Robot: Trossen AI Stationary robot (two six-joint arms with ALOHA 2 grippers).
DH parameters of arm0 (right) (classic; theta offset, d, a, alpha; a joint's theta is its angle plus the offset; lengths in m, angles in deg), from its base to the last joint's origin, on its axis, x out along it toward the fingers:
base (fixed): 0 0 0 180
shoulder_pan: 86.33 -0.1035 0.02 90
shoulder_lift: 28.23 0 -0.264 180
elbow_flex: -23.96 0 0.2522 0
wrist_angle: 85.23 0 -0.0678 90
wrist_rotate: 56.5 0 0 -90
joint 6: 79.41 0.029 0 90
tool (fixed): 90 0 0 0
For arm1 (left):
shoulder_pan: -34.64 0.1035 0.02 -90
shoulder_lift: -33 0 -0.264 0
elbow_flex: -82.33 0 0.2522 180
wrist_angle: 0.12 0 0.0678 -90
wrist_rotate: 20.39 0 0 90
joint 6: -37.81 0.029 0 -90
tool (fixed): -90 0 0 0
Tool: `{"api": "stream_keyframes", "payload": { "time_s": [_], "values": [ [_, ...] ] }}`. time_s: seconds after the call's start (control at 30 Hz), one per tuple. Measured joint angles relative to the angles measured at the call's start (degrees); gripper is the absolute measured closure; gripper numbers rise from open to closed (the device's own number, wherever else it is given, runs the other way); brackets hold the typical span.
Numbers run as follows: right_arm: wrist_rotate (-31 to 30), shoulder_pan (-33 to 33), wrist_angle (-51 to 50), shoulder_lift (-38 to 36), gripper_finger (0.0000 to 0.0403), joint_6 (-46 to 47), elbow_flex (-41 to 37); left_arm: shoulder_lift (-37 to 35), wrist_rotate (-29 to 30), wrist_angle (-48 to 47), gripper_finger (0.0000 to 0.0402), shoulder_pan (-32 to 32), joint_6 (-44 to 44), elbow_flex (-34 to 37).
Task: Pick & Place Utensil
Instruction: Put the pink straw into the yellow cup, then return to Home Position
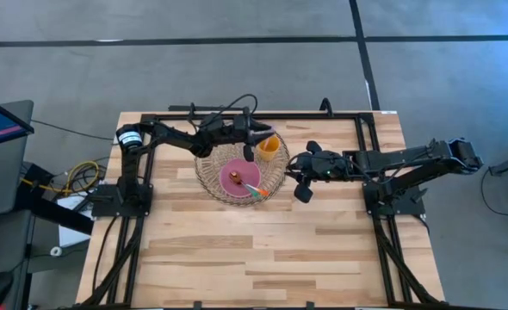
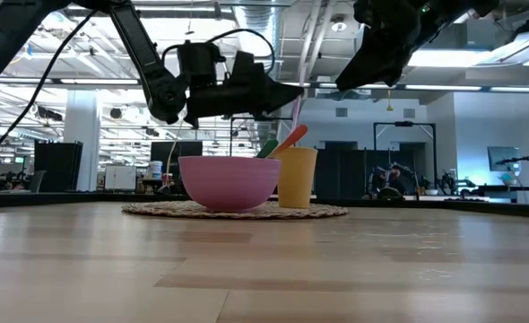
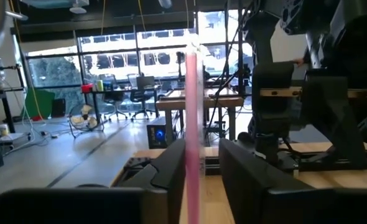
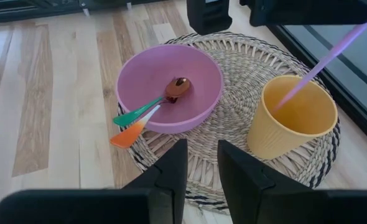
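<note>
One utensil nearly placed.
Left end effector [image 2: 287, 90] part-open around pink utensil [image 4: 320, 62] in yellow cup [image 4: 292, 124], bowl's [image 4: 171, 87] 1-2 o'clock; two remain.

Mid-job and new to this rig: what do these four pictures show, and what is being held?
Two dark robot arms at a wooden table. Pictures: one straight down, one level across the tabletop, one from each wrist. A woven mat carries a pink bowl holding green- and orange-handled utensils, and a yellow cup. The left hand, above the cup, has its fingers loosely either side of a pink stick standing in it. The right hand hovers open and empty near the mat.
</note>
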Motion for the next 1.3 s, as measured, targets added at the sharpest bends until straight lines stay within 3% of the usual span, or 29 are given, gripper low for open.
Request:
{"api": "stream_keyframes", "payload": {
  "time_s": [0.27,0.47,0.97,1.2,1.3],
  "values": [
    [0.0,0.0,0.0,0.0,0.0321,0.0,0.0,-0.8,0.0,-0.6,0.0238,-1.5,-0.2,0.1],
    [0.0,0.0,-0.2,1.0,0.0321,0.1,0.0,-5.2,-0.2,-2.0,0.0214,-2.8,0.5,1.8],
    [0.2,-0.5,1.0,9.7,0.0321,0.1,0.1,-34.7,0.0,-10.3,0.0211,-1.8,1.5,16.9],
    [1.8,-1.5,0.3,7.4,0.0321,0.1,3.1,-48.7,-0.1,-12.2,0.0211,-1.9,-0.6,28.1],
    [3.7,-3.0,-5.3,4.8,0.0321,0.1,6.9,-53.8,0.0,-12.5,0.0211,-1.9,-4.6,33.2]
  ]
}}
